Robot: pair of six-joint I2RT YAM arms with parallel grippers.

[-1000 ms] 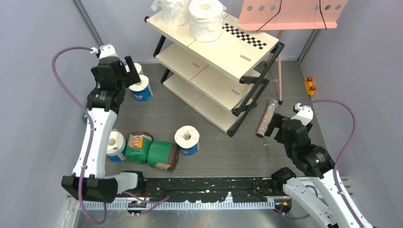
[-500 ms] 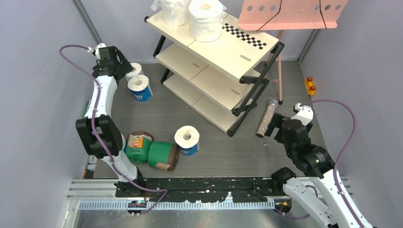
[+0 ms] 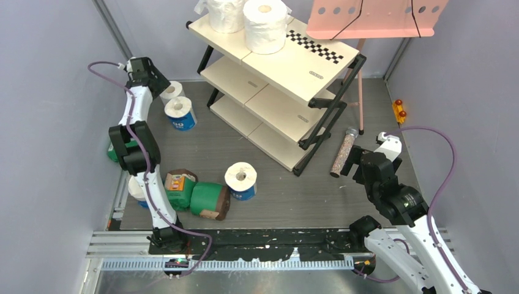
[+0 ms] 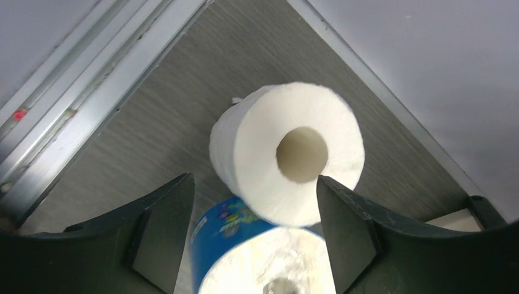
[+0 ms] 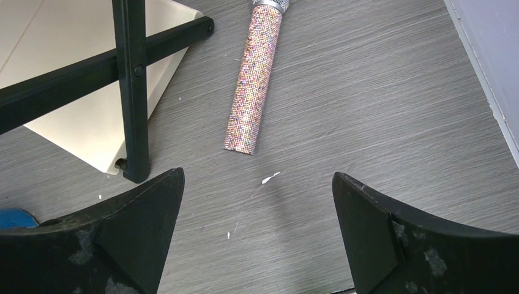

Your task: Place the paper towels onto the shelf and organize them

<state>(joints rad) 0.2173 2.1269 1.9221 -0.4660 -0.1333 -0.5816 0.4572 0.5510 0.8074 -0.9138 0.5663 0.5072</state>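
Observation:
My left gripper [image 3: 156, 82] is open at the far left corner, apart from any roll. In the left wrist view its jaws [image 4: 254, 184] stand wide, with a plain white roll [image 4: 287, 153] just ahead and a blue-wrapped roll [image 4: 257, 260] low between them. Both stand upright on the floor in the top view, the white one [image 3: 173, 90] and the blue one [image 3: 180, 113]. Two white rolls [image 3: 265, 24] stand on the shelf's [image 3: 294, 70] top tier. Another blue roll [image 3: 240, 180] and two green rolls [image 3: 210, 200] lie mid-floor. My right gripper [image 3: 361, 162] is open and empty [image 5: 258, 174].
A thin speckled tube [image 5: 255, 79] lies on the floor ahead of my right gripper, beside the shelf's black leg [image 5: 131, 92]. A pink perforated music stand [image 3: 373, 18] stands behind the shelf. A further blue roll [image 3: 136, 191] and a green one [image 3: 115, 151] are half hidden behind my left arm.
My left arm has stretched out toward the far left corner, lowering its open gripper beside the white roll there. The right arm has barely moved.

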